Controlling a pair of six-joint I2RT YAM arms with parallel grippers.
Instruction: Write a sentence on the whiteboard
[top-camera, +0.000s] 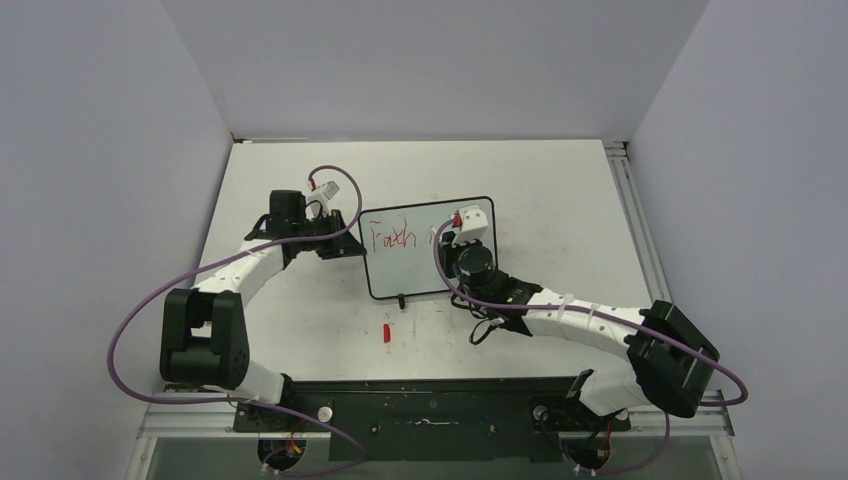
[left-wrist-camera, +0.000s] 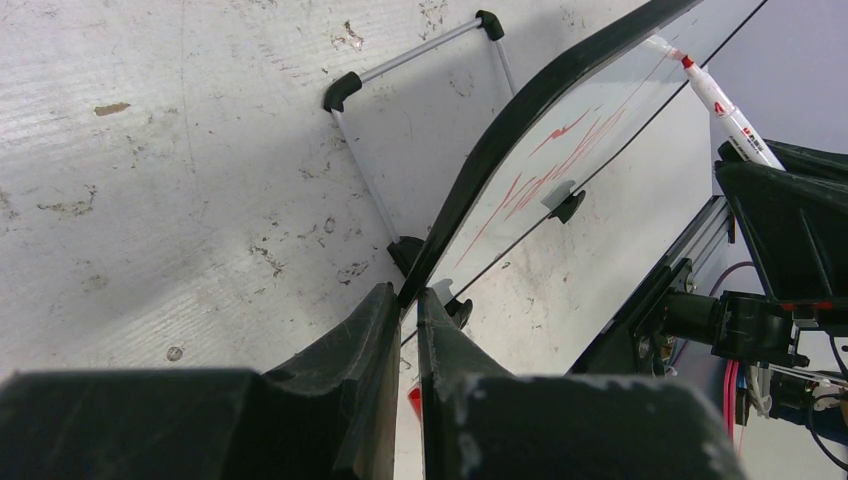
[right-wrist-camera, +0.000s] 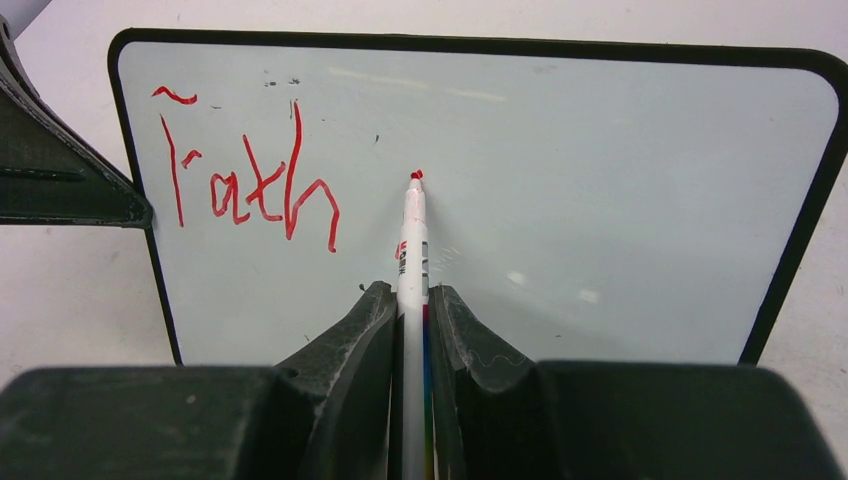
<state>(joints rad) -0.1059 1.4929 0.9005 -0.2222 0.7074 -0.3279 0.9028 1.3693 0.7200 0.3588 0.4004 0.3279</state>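
Here, the small rectangular whiteboard (top-camera: 410, 268) with its thin black frame stands propped at the middle of the top view on the scuffed white table (top-camera: 560, 200). The red handwritten sentence (right-wrist-camera: 292, 180) reads only something like "Faith", at the board's upper left in the right wrist view. The left claw (left-wrist-camera: 408, 295) is pinched narrow on the board's black edge, low in the left wrist view. The right claw (right-wrist-camera: 410, 295) is closed round a slim white plastic marker (right-wrist-camera: 412, 240), whose red tip sits at or just off the board beside the last letter. The board looks light, thin and stiff, so pen pressure would likely push or tip it; the frame edge seems the sound place to hold. The marker's smooth barrel may twist, so a mid-barrel grip suits. A small red cap (top-camera: 386, 331) lies below the board.
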